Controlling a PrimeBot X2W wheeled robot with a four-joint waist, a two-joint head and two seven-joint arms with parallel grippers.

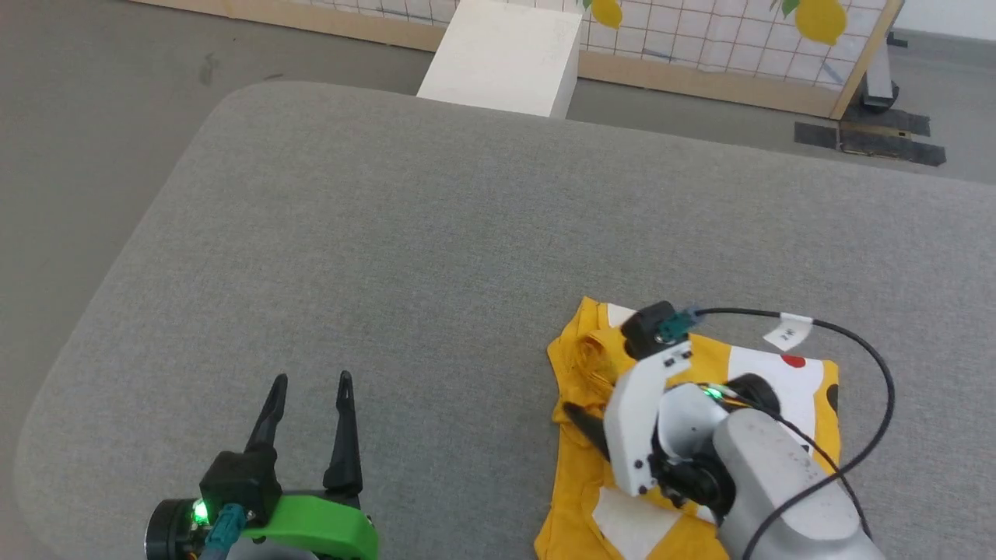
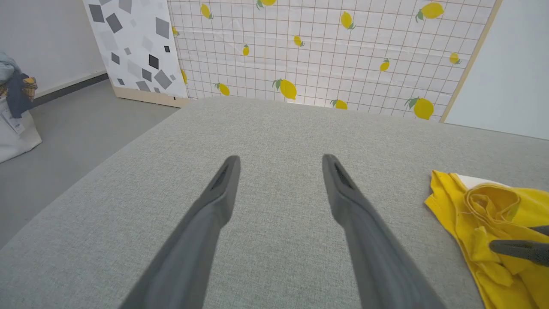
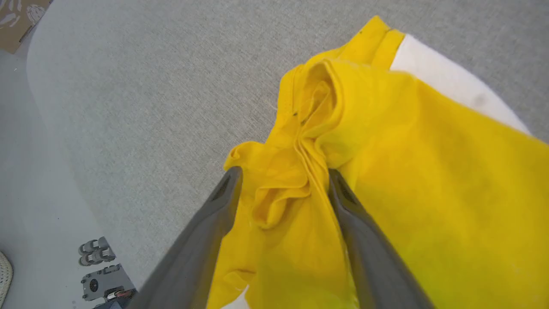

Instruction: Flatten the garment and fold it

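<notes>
1. head view: the left tool (image 1: pixel 311 381) is at the lower left over the bare grey bench (image 1: pixel 436 257), its fingers spread wide with nothing between them. the garment (image 1: pixel 580 365) lies crumpled at the bench's near right, under the right tool (image 1: pixel 587 424), whose pale wrist hides most of its fingers.
2. left wrist view: the left tool's fingers stand well apart above the bench. the garment's bunched yellow edge (image 2: pixel 489 206) lies at the right, with both dark fingers of the right tool over it.
3. right wrist view: the right tool (image 3: pixel 283 176) is wide, its fingers straddling a raised yellow fold without pinching it. a white patch (image 3: pixel 446 81) shows at the upper right.
</notes>
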